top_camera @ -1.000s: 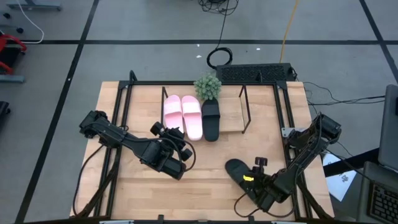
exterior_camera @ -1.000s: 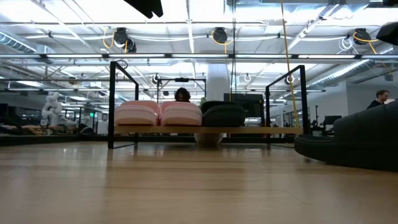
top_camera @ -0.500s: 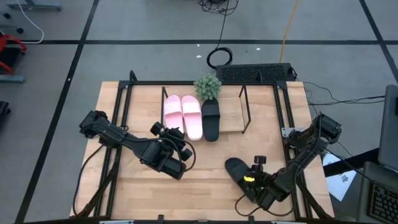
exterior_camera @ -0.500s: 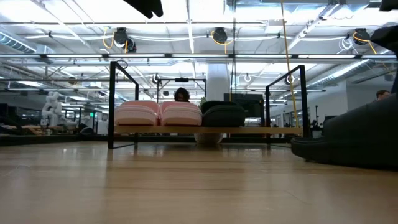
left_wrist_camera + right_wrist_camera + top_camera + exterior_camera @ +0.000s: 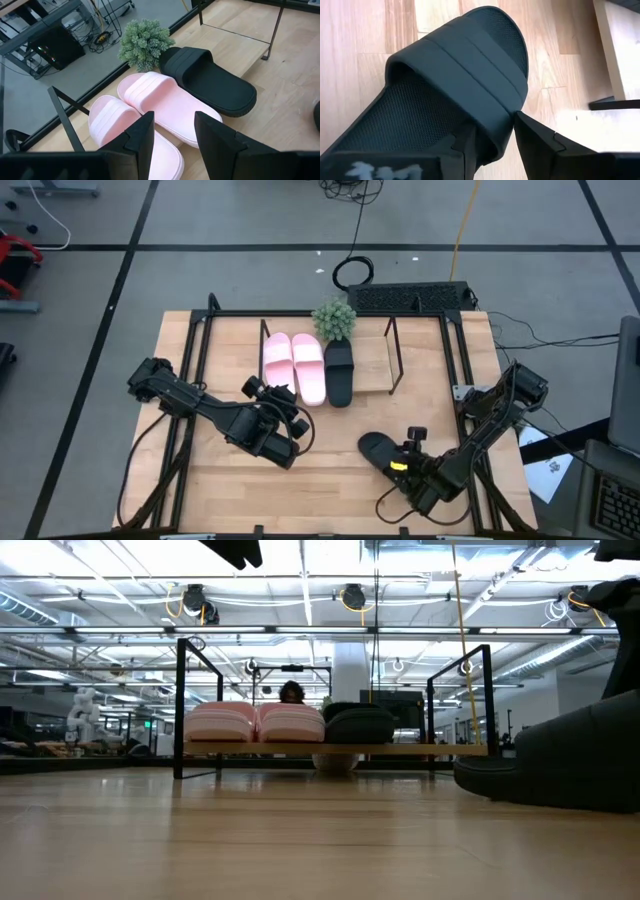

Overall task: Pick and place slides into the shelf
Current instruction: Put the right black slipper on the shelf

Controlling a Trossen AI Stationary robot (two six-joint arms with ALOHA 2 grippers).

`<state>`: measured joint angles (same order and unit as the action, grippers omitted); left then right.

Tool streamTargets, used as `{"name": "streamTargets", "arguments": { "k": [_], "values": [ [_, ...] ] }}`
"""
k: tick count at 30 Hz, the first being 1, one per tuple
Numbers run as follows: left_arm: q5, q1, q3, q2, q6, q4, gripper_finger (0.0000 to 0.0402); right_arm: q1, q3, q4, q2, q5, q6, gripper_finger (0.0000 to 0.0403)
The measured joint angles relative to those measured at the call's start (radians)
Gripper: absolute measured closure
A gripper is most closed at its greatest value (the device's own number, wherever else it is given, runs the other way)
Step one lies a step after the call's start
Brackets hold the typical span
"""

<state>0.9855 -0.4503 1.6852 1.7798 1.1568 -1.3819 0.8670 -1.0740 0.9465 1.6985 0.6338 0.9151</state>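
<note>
Right gripper clamps my fourth slide, the black one; left gripper hangs parted near the shelf.

- We see even, bright overhead light in the high view; the wooden table shows only soft, short shadows under both arms.
- In the low view, ceiling lamps at 12 o'clock blow out to white glare, and the near tabletop is blurred.
- At 3 o'clock there, a dark slide looms large and out of focus.
- In the left wrist view the pink slides look crisp; the own fingers at 6 o'clock are soft.
- In the right wrist view a glare patch whitens the wood at 4 o'clock.
</note>
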Motion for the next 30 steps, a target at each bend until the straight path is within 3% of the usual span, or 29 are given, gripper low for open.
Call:
{"name": "streamTargets", "arguments": {
  "k": [5,13,23,30],
  "values": [
    [0.000,0.000,0.000,0.000,0.000,0.000,0.0256,-0.005,0.000,-0.008,0.000,-0.002,-0.013,0.0313],
    [0.000,0.000,0.000,0.000,0.000,0.001,0.0256,-0.005,-0.002,-0.043,-0.001,-0.002,-0.045,0.0394],
    [0.000,0.000,0.000,0.000,-0.001,0.004,0.0256,-0.038,-0.031,0.013,-0.003,0.001,0.000,0.0398],
    [0.000,0.000,0.000,0.000,-0.022,0.004,0.0256,-0.071,-0.165,0.254,-0.002,0.138,0.048,0.0401]
  ]
}}
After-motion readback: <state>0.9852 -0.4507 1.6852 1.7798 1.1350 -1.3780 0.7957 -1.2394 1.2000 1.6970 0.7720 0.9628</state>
